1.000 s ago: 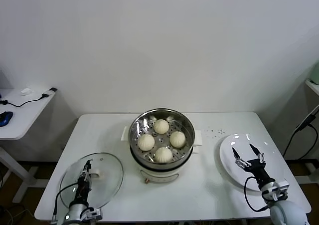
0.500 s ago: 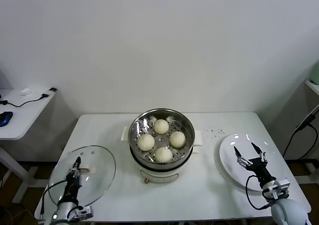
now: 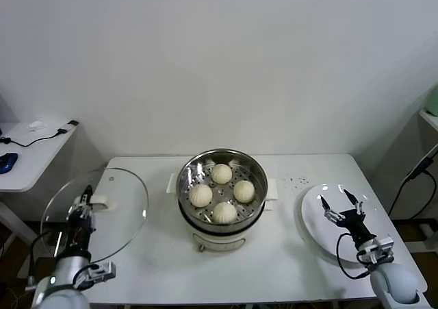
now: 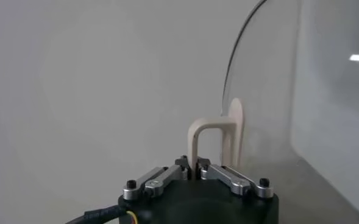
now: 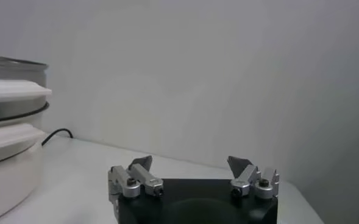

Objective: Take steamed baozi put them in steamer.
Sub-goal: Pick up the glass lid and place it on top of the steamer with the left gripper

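Nearest, at the table's (image 3: 287, 268) left front: left gripper (image 3: 85, 201) clenched on the handle (image 4: 214, 137) of the glass lid (image 3: 96, 213), lifted and tilted above the table's left edge. At the right front: right gripper (image 3: 344, 207) hovering over the white plate (image 3: 316, 220), jaws spread wide, grasping nothing. Farther back, at mid-table: steamer (image 3: 222, 187) on its white base, uncovered. Inside: four baozi (image 3: 224, 212) in a ring on the perforated floor, none touching either gripper.
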Robot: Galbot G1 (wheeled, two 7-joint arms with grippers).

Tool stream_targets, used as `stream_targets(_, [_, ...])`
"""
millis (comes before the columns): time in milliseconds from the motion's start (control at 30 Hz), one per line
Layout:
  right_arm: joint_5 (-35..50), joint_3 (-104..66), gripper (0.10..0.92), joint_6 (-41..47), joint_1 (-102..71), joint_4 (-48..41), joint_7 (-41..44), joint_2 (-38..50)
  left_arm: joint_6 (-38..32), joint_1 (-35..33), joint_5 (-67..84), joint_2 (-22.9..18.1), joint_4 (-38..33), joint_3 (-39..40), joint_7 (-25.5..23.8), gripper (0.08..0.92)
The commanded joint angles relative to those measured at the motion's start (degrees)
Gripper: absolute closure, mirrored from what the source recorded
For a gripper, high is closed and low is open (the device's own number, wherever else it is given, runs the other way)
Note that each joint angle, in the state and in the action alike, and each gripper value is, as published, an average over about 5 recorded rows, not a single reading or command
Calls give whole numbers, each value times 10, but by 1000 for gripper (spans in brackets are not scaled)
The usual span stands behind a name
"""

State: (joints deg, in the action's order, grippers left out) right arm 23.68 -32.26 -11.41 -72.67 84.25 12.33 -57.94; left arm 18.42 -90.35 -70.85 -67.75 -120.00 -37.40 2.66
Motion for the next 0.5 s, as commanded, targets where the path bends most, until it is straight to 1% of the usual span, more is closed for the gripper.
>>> stream_targets(33, [-14, 31, 203, 2, 45, -23, -8, 2, 235, 152, -1, 143, -74, 168, -158, 850])
stream_targets(133, [-18, 37, 203, 3, 52, -27, -9, 3, 260, 221, -27, 134, -73, 228, -220, 850])
stream_targets(300, [-23, 33, 203, 2, 58, -37, -10, 5, 266, 319, -100, 88, -61, 305, -313, 850])
stream_targets(400, [-25, 27, 203, 2, 59, -41, -10, 4, 266, 364, -151, 52, -47, 348, -343, 850])
stream_targets(500, [-26, 20, 203, 1, 59, -42, -11, 3, 266, 391, -206, -1, -23, 390, -358, 850])
